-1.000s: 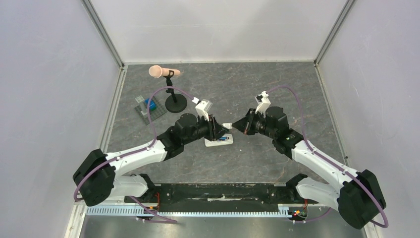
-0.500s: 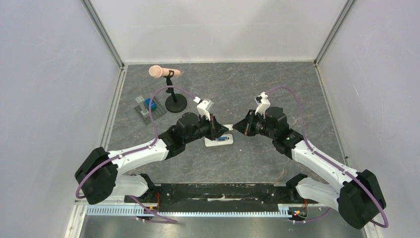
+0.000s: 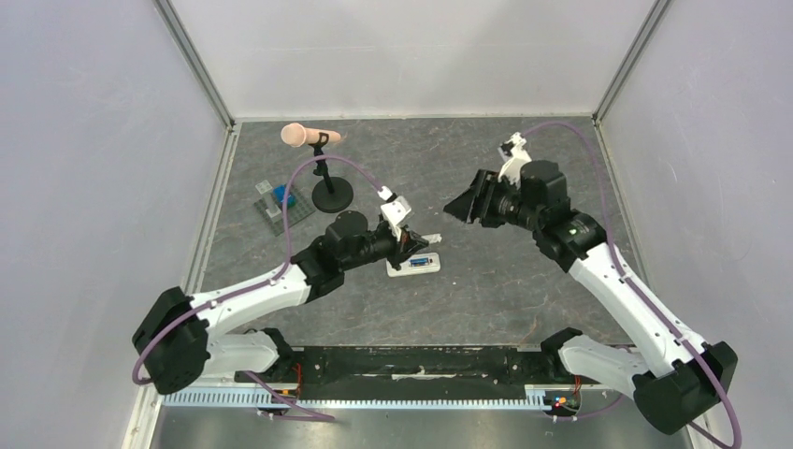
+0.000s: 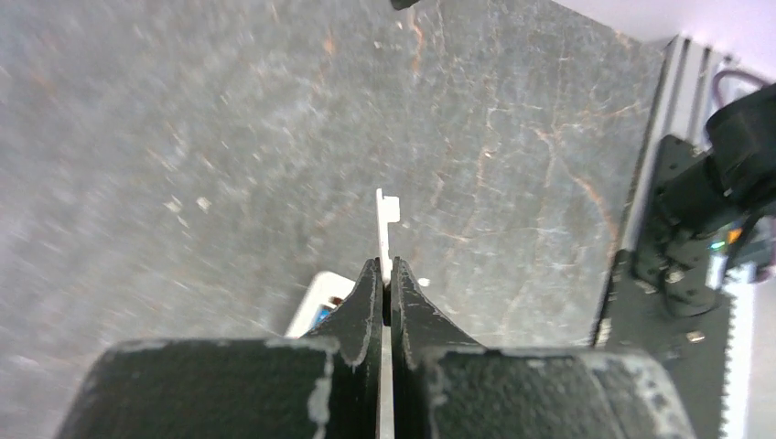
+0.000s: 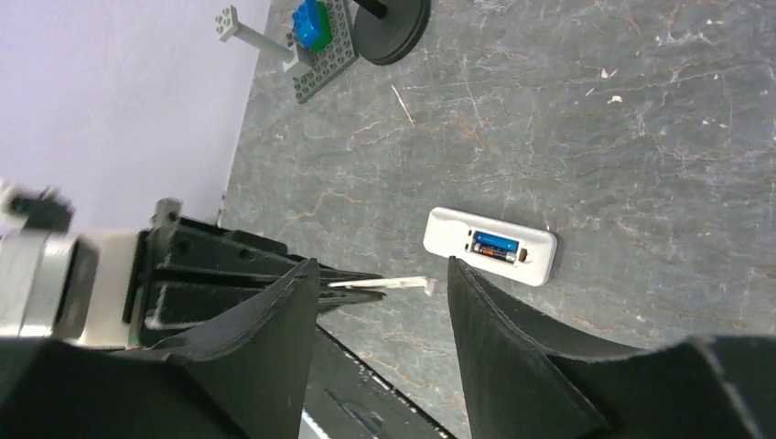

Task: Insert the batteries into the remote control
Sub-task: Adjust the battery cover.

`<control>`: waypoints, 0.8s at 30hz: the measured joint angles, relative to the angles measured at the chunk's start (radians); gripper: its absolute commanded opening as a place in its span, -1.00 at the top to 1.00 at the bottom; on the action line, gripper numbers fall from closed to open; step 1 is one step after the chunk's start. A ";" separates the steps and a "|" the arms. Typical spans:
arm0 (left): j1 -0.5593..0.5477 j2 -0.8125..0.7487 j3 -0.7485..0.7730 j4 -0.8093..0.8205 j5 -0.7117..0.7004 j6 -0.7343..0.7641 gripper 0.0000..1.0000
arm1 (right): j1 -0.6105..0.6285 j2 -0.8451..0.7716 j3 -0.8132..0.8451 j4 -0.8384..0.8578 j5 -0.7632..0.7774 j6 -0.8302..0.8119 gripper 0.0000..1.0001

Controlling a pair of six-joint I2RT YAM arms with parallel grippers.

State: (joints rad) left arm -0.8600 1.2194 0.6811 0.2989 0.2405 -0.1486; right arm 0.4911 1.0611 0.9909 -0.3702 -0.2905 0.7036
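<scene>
withdrawn since a second ago: right fingers (image 5: 512, 366), pulled up and back toward the far right of the table (image 3: 524, 290), well apart from the work. closed in the same interval: left fingers (image 4: 366, 302), now clamped on a thin white battery cover (image 4: 387, 219).

nearest the arm bases: remote control (image 3: 412, 266), flat on the table, back side up, long axis running left to right. compartment open; blue battery (image 5: 495, 243) seated inside. second battery not distinguishable in the recess.

just beyond and above the remote: left fingers pinching the cover by one end, held edge-on, its free end pointing toward the right arm. seen from the left wrist, a corner of the remote shows below and to the left of the fingertips, so the compartment lies under and slightly to one side, not in line with the cover.

judged: the coming move turns on laying the cover flat and lining it up along the remote's long axis before lowering. left arm clearly nearer. risk of the unheld remote sliding.

farther: right fingers parted, gripping nothing, turned toward the remote.

farthest: brick plate (image 3: 282, 201) and pink microphone (image 3: 304, 135), untouched.
</scene>
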 measured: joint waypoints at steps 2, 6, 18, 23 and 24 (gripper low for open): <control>0.000 -0.037 -0.008 0.006 0.006 0.114 0.95 | -0.034 0.000 0.034 -0.035 -0.029 0.032 -0.16; -0.009 -0.116 -0.048 0.070 0.035 0.409 0.96 | -0.056 0.026 0.031 -0.109 -0.119 0.115 -0.32; -0.057 -0.111 -0.054 0.154 0.033 1.032 0.96 | -0.055 0.053 -0.030 0.019 -0.311 0.365 -0.33; -0.072 -0.068 -0.052 0.188 -0.003 1.082 0.96 | -0.055 0.044 -0.154 0.161 -0.313 0.520 0.02; -0.075 -0.056 -0.052 0.189 -0.009 1.084 0.96 | -0.055 0.033 -0.187 0.202 -0.307 0.560 0.08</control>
State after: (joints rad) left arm -0.9352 1.1629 0.6292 0.4881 0.2317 0.9352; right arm 0.4358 1.0939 0.8040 -0.1680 -0.5976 1.2636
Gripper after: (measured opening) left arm 0.040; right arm 0.540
